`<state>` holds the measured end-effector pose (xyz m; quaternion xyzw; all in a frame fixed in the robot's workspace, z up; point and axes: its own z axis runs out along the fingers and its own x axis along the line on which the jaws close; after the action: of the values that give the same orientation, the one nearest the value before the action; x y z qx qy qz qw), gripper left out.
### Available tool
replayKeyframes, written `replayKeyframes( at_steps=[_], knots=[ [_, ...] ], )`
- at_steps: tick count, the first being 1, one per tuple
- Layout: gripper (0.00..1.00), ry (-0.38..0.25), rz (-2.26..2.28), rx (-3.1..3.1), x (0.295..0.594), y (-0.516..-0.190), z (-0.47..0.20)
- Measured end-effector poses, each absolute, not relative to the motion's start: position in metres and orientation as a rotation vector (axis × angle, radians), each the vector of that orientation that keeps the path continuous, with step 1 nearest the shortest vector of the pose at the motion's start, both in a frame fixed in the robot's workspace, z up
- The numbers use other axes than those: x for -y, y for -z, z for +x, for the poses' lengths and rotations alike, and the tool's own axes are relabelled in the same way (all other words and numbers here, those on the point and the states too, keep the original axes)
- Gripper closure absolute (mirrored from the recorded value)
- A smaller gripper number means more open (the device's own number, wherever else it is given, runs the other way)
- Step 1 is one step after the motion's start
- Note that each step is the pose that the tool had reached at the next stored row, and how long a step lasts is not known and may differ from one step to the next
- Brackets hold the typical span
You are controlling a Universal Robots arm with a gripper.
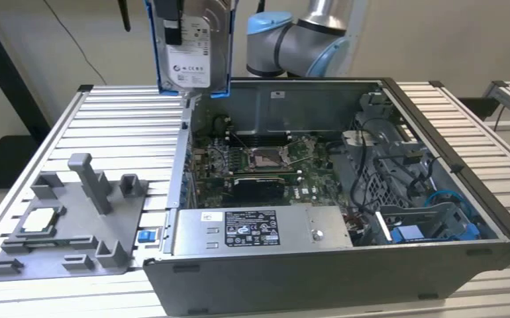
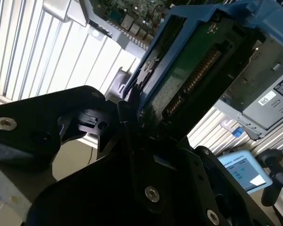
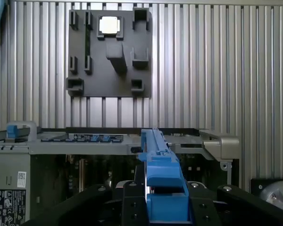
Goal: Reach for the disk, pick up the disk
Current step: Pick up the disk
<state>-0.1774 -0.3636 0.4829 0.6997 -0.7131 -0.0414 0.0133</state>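
Second wrist view has the black hand (image 2: 132,110) pressed onto the disk (image 2: 188,70), pinching it at its blue carrier frame; the disk's green circuit-board side faces this camera. First wrist view looks along the thin blue edge of the disk (image 3: 155,150), which stands between the dark bodies of the hand (image 3: 166,197).

Seen in the exterior view, the disk (image 1: 191,53) hangs upright in the air at about 11 o'clock in the picture. Its white label faces the camera and the blue frame runs down both long sides. Its lower end is just above the far corner of the open computer case (image 1: 454,139), on the exterior view's left.

At 3 o'clock from the disk, behind the case, is a grey and light-blue joint of the robot arm (image 1: 299,40). Inside the case the motherboard (image 1: 255,159) lies flat, and at 6 o'clock from it the silver power-supply box (image 1: 264,228) lies along the near wall.

At 8 o'clock from the case a grey fixture (image 1: 78,232) lies on the ribbed metal table (image 1: 114,112), well apart from the disk. A small square silver chip (image 1: 41,220) is seated in the fixture
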Motion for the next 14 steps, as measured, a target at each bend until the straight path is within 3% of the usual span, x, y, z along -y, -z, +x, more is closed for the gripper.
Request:
replayKeyframes(
  at_steps=[14],
  knots=[
    [1.00, 0.155, 2.177, 2.219, 0.364, -0.483, -0.127]
  ],
)
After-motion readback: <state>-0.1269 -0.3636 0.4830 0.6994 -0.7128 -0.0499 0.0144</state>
